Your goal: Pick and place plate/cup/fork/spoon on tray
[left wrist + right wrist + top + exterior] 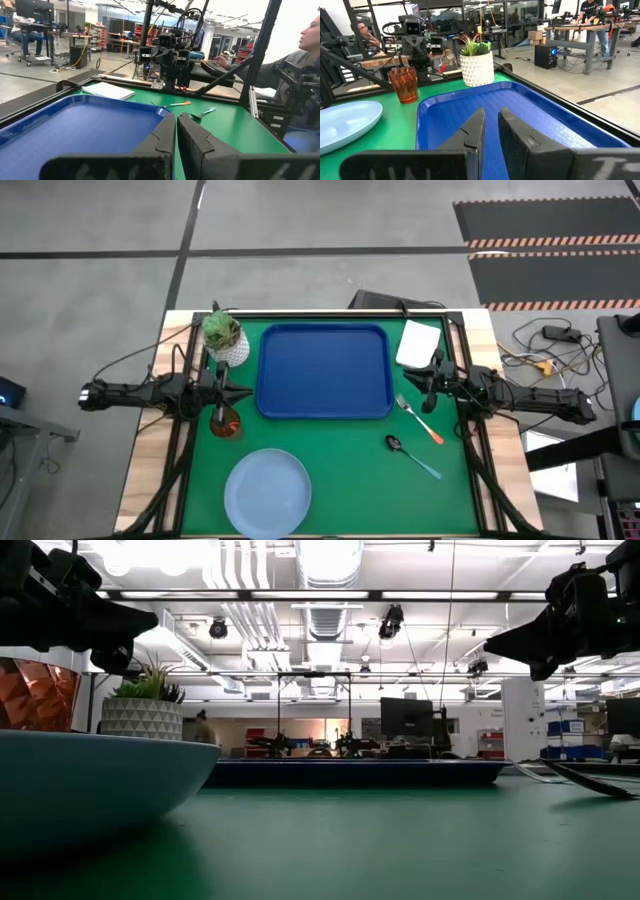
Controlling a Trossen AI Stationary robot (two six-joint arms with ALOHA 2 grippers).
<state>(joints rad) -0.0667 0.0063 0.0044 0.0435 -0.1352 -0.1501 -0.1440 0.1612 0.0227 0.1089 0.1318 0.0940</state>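
The dark blue tray (325, 370) lies at the table's far middle. The pale blue plate (267, 492) rests flat near the front edge. The red-orange cup (225, 423) stands upright left of the tray. The orange-handled fork (420, 420) and the blue-handled spoon (412, 455) lie flat right of the tray. My left gripper (240, 393) hovers at the tray's left edge, just beyond the cup, shut and empty (176, 117). My right gripper (412, 385) hovers at the tray's right edge, above the fork's tines, shut and empty (491, 112).
A white pot with a green plant (225, 337) stands at the far left corner. A white rectangular block (420, 343) lies at the far right. The black frame posts (465, 350) border the mat. A person (305, 60) sits beyond the table's right side.
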